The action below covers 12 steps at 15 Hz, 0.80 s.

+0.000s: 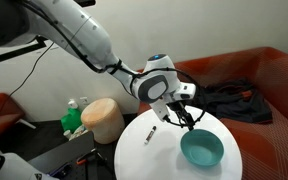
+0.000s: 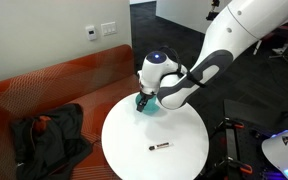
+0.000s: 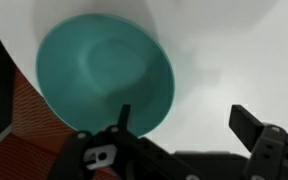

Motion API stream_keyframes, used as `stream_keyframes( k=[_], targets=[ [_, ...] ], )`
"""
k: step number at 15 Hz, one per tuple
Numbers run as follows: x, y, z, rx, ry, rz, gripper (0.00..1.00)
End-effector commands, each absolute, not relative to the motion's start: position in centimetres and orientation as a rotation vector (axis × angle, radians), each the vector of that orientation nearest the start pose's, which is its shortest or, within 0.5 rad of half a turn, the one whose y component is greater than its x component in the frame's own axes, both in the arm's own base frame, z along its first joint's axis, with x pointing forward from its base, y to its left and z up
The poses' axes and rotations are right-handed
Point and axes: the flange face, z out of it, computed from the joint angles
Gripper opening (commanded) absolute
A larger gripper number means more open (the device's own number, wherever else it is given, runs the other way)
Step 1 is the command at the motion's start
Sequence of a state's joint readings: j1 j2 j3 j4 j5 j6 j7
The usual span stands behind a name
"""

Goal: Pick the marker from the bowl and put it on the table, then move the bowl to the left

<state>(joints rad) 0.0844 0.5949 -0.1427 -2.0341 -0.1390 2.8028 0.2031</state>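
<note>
This looks like a lounge corner of an office or lab rather than anyone's home. A long red-brown sofa (image 2: 54, 85) runs along a plain beige wall (image 2: 34, 30) with white switch plates (image 2: 108, 28) set into it, and dark clothing (image 2: 49, 135) lies heaped on the seat. A round white surface (image 2: 134, 140) stands in front of it on a dark floor (image 2: 259, 100). A tan pouf (image 1: 104, 118) sits near it, and a big white robot arm (image 2: 249, 30) reaches over it.
</note>
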Motion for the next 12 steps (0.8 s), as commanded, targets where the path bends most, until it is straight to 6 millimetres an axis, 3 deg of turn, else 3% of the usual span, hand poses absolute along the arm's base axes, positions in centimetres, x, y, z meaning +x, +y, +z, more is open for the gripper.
stream_keyframes(
  k=[1, 10, 11, 12],
  targets=[
    [63.0, -3.3, 15.2, -3.221, 0.163, -0.235, 1.00],
    [64.1, -4.3, 11.2, -3.217, 0.194, -0.103, 1.00],
    [64.1, -4.3, 10.9, -3.217, 0.195, -0.094, 0.82],
    [64.1, -4.3, 10.6, -3.218, 0.194, -0.086, 0.74]
  ],
)
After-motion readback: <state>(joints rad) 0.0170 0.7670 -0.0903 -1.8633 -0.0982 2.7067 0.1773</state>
